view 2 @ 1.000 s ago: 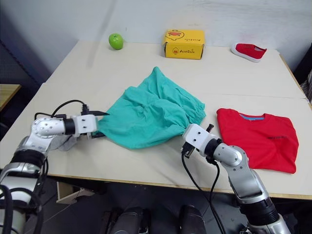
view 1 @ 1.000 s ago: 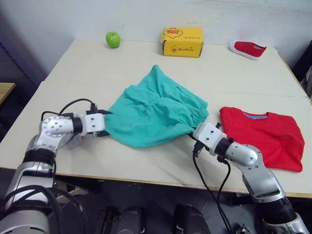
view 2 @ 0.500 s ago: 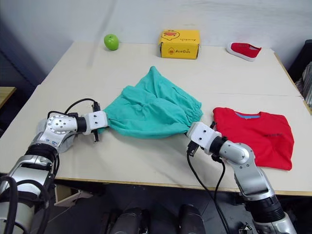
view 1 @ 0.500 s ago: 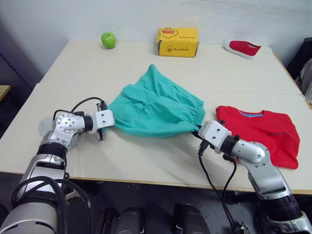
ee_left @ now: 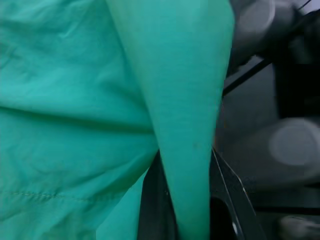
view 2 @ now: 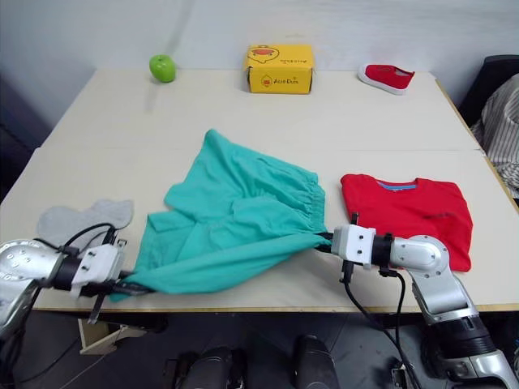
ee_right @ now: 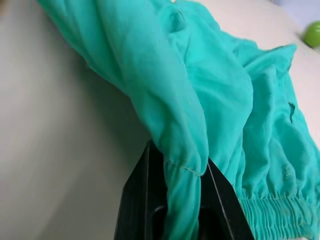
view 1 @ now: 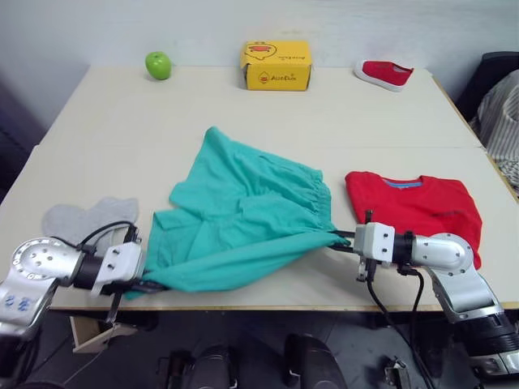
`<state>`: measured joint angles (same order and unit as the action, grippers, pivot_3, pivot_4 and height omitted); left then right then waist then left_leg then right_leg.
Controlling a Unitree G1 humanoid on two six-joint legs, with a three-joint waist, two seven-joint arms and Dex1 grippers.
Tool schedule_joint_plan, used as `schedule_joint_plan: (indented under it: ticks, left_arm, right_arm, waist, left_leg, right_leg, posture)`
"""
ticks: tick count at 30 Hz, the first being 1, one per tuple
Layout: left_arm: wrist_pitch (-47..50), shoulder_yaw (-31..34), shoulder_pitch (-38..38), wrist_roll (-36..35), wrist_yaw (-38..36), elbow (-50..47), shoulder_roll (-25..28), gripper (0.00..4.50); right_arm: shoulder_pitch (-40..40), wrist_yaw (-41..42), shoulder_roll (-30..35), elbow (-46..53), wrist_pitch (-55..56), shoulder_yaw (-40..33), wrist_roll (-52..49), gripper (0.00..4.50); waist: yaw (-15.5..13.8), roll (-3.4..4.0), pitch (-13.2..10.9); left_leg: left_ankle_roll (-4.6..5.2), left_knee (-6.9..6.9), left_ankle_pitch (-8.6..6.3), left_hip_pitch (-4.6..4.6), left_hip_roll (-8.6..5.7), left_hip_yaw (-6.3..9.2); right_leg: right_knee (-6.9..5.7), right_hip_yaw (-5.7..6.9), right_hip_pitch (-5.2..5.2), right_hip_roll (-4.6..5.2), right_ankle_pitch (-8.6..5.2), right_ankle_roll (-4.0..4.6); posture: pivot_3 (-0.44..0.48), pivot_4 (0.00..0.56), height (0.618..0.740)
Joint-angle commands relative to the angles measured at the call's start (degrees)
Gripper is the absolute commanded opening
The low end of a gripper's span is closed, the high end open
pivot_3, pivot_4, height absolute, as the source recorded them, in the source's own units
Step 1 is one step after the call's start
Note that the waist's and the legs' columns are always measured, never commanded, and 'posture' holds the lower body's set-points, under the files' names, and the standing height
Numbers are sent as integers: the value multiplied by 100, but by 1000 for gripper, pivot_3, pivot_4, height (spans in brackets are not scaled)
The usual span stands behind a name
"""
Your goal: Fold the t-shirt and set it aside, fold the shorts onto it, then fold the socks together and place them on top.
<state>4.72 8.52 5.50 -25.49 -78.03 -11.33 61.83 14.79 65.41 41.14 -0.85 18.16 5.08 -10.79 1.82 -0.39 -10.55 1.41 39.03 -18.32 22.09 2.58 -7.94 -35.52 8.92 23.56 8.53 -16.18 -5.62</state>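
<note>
At the far left of the bench (view 1: 243,105), the grey socks (view 1: 85,219) lie flat near the front edge, untouched. Just beside them my left gripper (view 1: 150,285) is clamped on one end of the teal shorts (view 1: 243,223), low at the front edge of the bench. The fabric runs as a taut fold across to my right gripper (view 1: 345,241), which is pinched tight on the other end by the gathered waistband. The rest of the shorts trails back over the bench toward the middle. Right of that, the red t-shirt (view 1: 409,207) lies folded and set aside, close to my right gripper but not under the shorts.

I judge the shorts step to be in hand: the t-shirt is done, and the shorts are stretched between both grippers but not yet folded. The next move calls for laying the held edge over the trailing half, then carrying the shorts right onto the t-shirt.

Compared with a second ago, both grippers have drawn toward the front edge and further apart; the left one has moved farthest, the held edge is now pulled straight, and the socks have come into sight.

An apple (view 1: 158,65), a yellow box (view 1: 277,66) and a red shoe (view 1: 383,74) sit well apart along the back.
</note>
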Motion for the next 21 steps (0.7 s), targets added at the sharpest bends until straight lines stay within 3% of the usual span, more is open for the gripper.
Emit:
schedule_joint_plan:
  ticks: [1,5,9,12,16,21]
  left_arm:
    - [844,695,689,-454,3,-896,255,13]
    - [1619,1412,1730,-473,-132,-1685,461,13]
    - [1524,1464,1553,-407,35,-1640,336,13]
    - [1482,1429,889,-458,-143,-1252,591,13]
    - [1621,927,-922,-701,-395,-375,869,13]
    - [1075,-712,-3781,229,-1081,1432,432,13]
  right_arm:
    - [-121,455,182,-151,555,79,-99,0]
    - [-465,959,329,-230,954,261,-206,0]
    - [-615,1115,396,-102,883,228,-454,0]
    - [-848,1356,753,773,-144,-43,-1505,0]
    - [-874,972,1585,1687,-2313,-623,-2670,0]
    - [-95,352,1722,1795,-4180,-831,-3525,0]
  waist:
    - [-42,5,-4]
    - [-46,6,-6]
    - [-45,15,-11]
    - [-82,26,-17]
    - [-181,42,-27]
    - [-187,42,-27]
  left_leg:
    - [-1,0,-2,0,0,1]
    - [-7,0,-5,1,2,2]
    - [-9,0,-5,0,2,1]
    - [-10,1,-4,-1,4,5]
    - [-13,3,-5,0,7,4]
    - [-16,4,-5,2,3,-1]
  right_leg:
    - [1,1,1,0,-1,3]
    - [0,1,3,-2,-5,9]
    - [-2,2,4,-4,-6,11]
    - [-6,2,4,-4,-6,14]
    - [-9,1,10,-4,-7,20]
    - [-14,6,11,-10,-6,20]
  posture:
    - [0,150,740]
    - [0,150,740]
    - [0,150,740]
    - [0,150,740]
    - [0,150,740]
    - [0,150,740]
